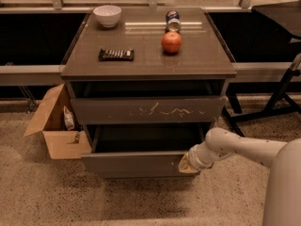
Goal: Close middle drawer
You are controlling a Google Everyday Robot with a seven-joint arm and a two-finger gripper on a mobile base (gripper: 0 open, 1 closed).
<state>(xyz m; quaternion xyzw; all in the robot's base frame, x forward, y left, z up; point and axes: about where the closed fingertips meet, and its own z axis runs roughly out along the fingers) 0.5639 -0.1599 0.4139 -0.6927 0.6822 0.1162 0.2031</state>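
Dark-grey middle drawer (136, 164) stands open — gripper (186, 165) at its front's right end

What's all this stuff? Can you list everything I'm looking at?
cabinet: one, dark grey, centre
bowl: one, white, cabinet top, back left
can: one, cabinet top, back, right of centre
apple: one, red, in front of the can
snack bar: one, dark, cabinet top, left
scratched drawer: one, grey, upper
middle drawer: one, dark grey, below it, pulled out
cardboard box: one, brown, floor, left of cabinet
arm: one, white, lower right
gripper: one, at the middle drawer's front, right end
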